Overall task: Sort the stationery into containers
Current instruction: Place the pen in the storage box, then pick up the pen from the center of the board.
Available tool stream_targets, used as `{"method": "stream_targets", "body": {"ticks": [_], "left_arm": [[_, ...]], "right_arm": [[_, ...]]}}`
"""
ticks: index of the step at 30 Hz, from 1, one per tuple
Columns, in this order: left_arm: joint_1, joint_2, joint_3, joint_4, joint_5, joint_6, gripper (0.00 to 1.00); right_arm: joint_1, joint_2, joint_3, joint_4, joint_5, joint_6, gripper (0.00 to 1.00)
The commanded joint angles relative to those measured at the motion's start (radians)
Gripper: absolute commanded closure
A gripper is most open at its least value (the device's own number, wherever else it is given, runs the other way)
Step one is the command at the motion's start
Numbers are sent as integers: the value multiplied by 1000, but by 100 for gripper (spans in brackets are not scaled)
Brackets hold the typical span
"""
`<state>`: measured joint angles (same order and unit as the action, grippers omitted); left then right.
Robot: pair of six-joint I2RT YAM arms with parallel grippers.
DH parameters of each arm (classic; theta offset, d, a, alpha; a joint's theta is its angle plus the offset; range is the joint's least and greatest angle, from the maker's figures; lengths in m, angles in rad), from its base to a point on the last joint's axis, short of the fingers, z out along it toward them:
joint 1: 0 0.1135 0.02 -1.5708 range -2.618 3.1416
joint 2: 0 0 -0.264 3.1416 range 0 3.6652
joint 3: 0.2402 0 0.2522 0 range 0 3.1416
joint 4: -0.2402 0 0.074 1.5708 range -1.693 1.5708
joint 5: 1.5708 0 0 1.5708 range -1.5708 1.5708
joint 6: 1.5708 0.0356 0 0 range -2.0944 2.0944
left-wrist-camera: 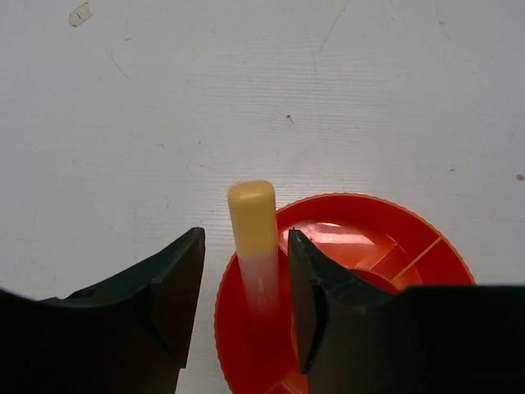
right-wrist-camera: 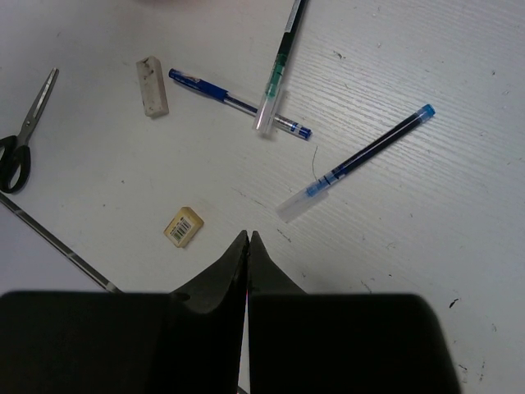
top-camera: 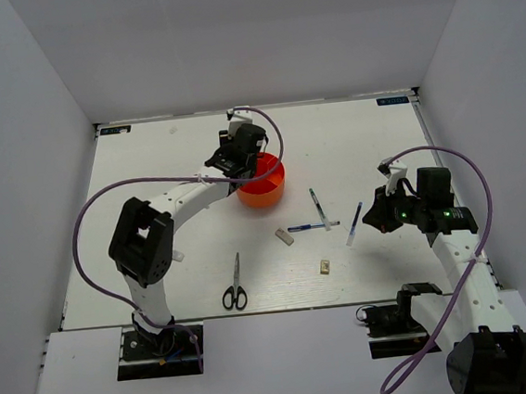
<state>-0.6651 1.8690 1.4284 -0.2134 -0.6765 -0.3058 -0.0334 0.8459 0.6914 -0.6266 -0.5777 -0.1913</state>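
Observation:
My left gripper (top-camera: 240, 151) hangs over the far-left edge of the round orange tub (top-camera: 264, 184). In the left wrist view its jaws (left-wrist-camera: 245, 236) stand open around a yellow-tipped whitish stick (left-wrist-camera: 253, 226), with a gap on each side; the stick's lower end is blurred inside the tub (left-wrist-camera: 394, 238). My right gripper (top-camera: 383, 221) is shut and empty (right-wrist-camera: 248, 236). On the table lie the scissors (top-camera: 236, 289) (right-wrist-camera: 25, 135), the eraser block (top-camera: 285, 237) (right-wrist-camera: 152, 84), the beige cube (top-camera: 325, 266) (right-wrist-camera: 184, 226), a blue pen (right-wrist-camera: 238, 103), a green-barrelled pen (right-wrist-camera: 279, 70) and a dark pen (right-wrist-camera: 361, 160).
White walls close in the table on the left, back and right. The three pens lie between the tub and my right gripper, two of them crossed (top-camera: 323, 223). A dark seam marks the table's front edge (right-wrist-camera: 49, 238).

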Motion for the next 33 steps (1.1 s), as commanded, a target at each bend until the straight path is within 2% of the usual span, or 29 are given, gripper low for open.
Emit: {"method": "stream_targets", "body": {"ticks": [1, 4, 7, 8, 9, 10, 11, 12, 13, 14, 15, 16, 17, 18, 20, 21, 24, 27, 33], "left_arm": [[-8, -74, -2, -14, -26, -6, 44], [-14, -90, -5, -17, -28, -9, 41], [-33, -136, -22, -29, -46, -15, 43], [-40, -149, -43, -29, -66, -16, 55], [-45, -212, -68, -35, -78, -44, 64], [-50, -237, -84, -97, -87, -62, 76], [-45, -282, -97, -133, -112, -87, 93], [-42, -324, -114, -259, -121, -222, 97], [-31, -340, -115, -338, -127, -287, 99], [23, -375, -120, -562, -85, -422, 95], [53, -392, -173, -619, -57, -490, 83], [111, -448, -209, -650, -25, -580, 67], [180, -468, -289, -678, 88, -649, 54], [217, -485, -369, -682, 132, -683, 44], [327, -534, -449, -676, 252, -751, 33], [422, -534, -479, -687, 276, -760, 29], [534, -509, -517, -659, 368, -760, 27], [587, -455, -511, -659, 388, -742, 27], [610, -354, -451, -676, 393, -717, 27]], "right_arm": [[-6, -10, 16, 30, 4, 1, 100], [-5, -10, 19, 31, 6, 4, 100], [-6, -13, 19, 30, 7, 3, 100], [-7, -14, 16, 28, 7, 3, 92], [-7, -16, 19, 30, 9, 1, 54], [-7, -16, 19, 28, 10, 1, 33], [-7, -18, 20, 28, 12, -2, 20], [-5, -21, 20, 30, 12, -5, 14], [-5, -24, 22, 27, 10, -7, 12], [-3, -22, 23, 18, 7, -5, 17], [-5, -24, 26, 16, 4, -10, 26], [-5, -25, 26, 13, -5, -11, 39], [-2, -28, 25, 11, -10, -11, 61], [-3, -25, 26, 11, -14, -10, 68], [-5, -27, 26, 13, -19, -11, 68], [-2, -30, 26, 13, -19, -10, 65], [-3, -34, 28, 10, -11, -11, 60], [-6, -42, 30, 11, 1, -8, 59], [-5, -45, 28, 11, 7, -8, 59]]}}
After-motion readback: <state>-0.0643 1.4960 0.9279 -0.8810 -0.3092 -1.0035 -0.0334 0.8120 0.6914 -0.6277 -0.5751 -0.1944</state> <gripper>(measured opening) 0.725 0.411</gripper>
